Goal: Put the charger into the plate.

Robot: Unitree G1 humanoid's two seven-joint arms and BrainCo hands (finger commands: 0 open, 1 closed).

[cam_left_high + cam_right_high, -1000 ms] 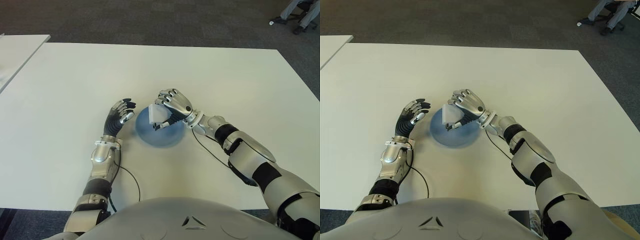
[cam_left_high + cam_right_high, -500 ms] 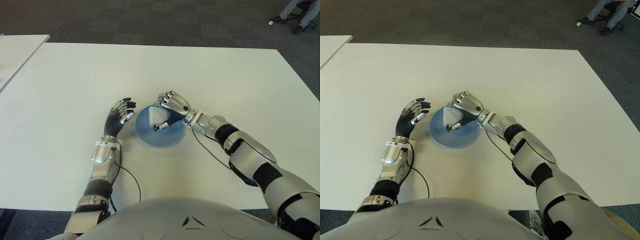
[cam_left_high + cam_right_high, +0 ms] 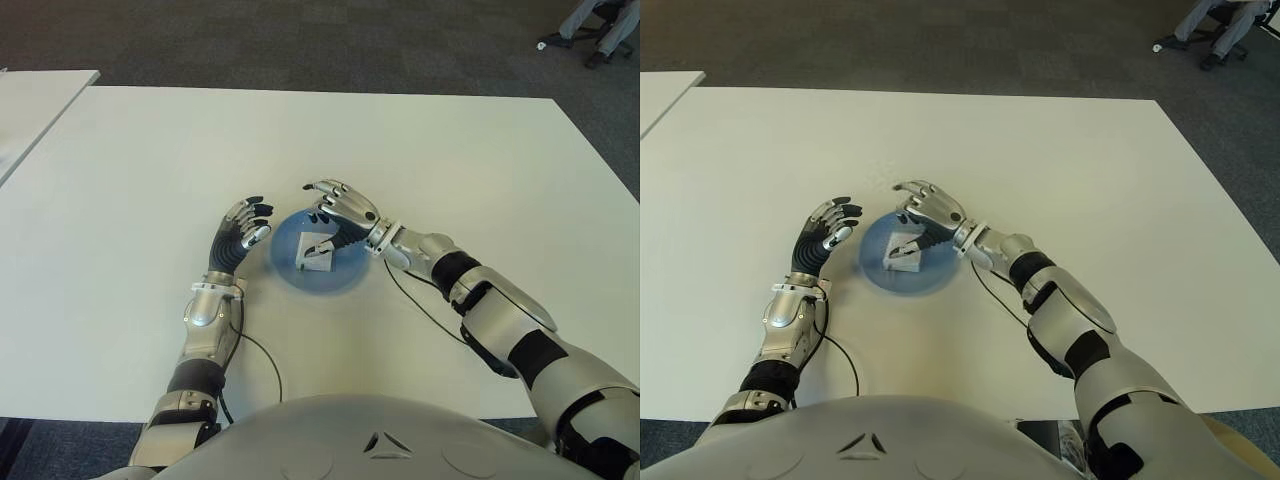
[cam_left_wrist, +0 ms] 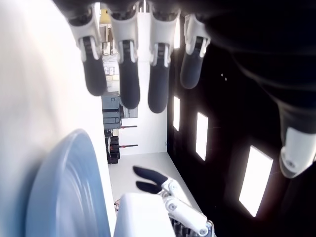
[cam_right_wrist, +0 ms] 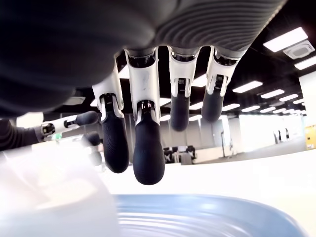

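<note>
Charger (image 3: 317,252): white block; lies inside the blue plate (image 3: 345,277), near its middle; free of both hands.
Plate: on the white table (image 3: 150,170), between the two hands.
Right hand (image 3: 338,208): over the plate's far right part, just above the charger; fingers (image 5: 143,153) spread and loosely extended; grips nothing.
Left hand (image 3: 240,232): just beside the plate's left rim; fingers (image 4: 129,84) relaxed and parted; empty.
Background: grey carpet beyond the table; a person's legs (image 3: 600,25) by a chair at far right.
</note>
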